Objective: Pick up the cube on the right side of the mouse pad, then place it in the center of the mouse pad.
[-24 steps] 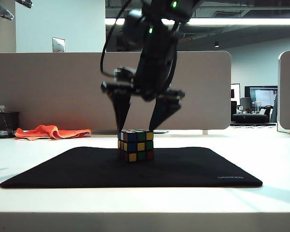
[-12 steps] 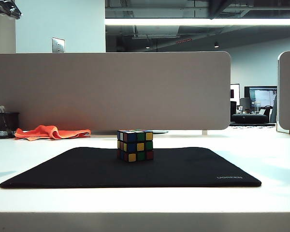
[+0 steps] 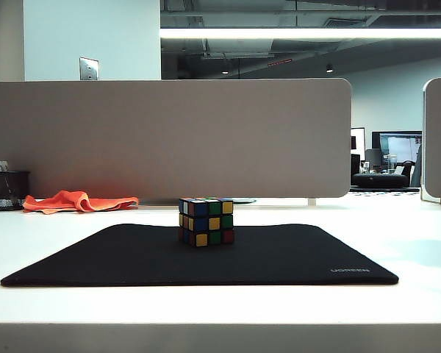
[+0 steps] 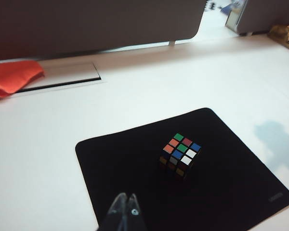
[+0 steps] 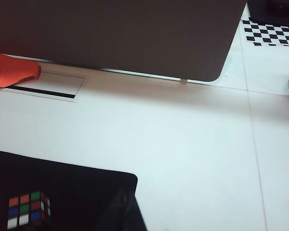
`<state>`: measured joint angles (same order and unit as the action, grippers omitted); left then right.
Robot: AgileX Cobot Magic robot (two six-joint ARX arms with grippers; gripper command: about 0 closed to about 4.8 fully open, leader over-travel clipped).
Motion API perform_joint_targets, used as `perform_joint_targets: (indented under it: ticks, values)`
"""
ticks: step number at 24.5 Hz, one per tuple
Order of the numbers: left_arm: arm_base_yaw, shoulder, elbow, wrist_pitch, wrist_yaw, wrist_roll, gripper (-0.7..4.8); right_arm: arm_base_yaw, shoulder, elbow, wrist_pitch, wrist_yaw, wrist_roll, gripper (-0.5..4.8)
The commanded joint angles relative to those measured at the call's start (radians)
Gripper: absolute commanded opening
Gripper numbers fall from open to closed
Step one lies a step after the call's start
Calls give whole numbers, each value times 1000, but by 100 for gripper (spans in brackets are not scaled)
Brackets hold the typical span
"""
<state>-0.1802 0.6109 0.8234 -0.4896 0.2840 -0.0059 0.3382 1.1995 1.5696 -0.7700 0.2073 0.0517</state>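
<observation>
Cube [image 3: 206, 221]: sits upright near the middle of the pad [image 3: 95, 257], centre of the exterior frame, with nothing touching it.
Pad: black, flat on the white table [image 3: 419, 243], grey lettering at its lower-right corner in the exterior frame.
My left gripper [image 4: 125, 211]: fingers pressed together and holding nothing, raised over the pad's edge, well apart from the cube; out of the exterior frame.
My right gripper [image 5: 126, 211]: dark and blurred at the edge of its wrist view, closed and empty, above the pad's corner and clear of the cube.
Table: white and glossy, with a cable slot [image 5: 41, 91] set in near the divider.
Divider [image 3: 169, 136]: a grey panel with rounded corners, across the back of the desk.
Cloth [image 3: 77, 200]: orange, crumpled at the left, in front of the divider.
Pen cup [image 3: 9, 190]: black mesh, far left, just beside the cloth.
Room: an open office behind, a long ceiling light strip across the top, a monitor [image 3: 397, 147] at right.
</observation>
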Motion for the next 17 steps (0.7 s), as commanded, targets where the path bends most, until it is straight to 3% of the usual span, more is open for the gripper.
perform_joint_targets:
  ticks: [1,7,11,13,17]
  values:
    - [-2,-75,-37,8,-50,-13,-6,0,-109,-144,61,4,9,-9]
    - [-2,-208,-134,6,-64,-13,-6,0,-349,-476,108,71,8,-9]
    - [-2,-263,-245,49,-64,-13,-6,0,-533,-708,256,70,35,-8]
    - [-2,-271,-337,85,-72,-14,-6,0,-671,-903,355,88,34,-4]
    - [-2,-271,-407,85,-83,-66,-6,0,-763,-1040,345,24,35,26]
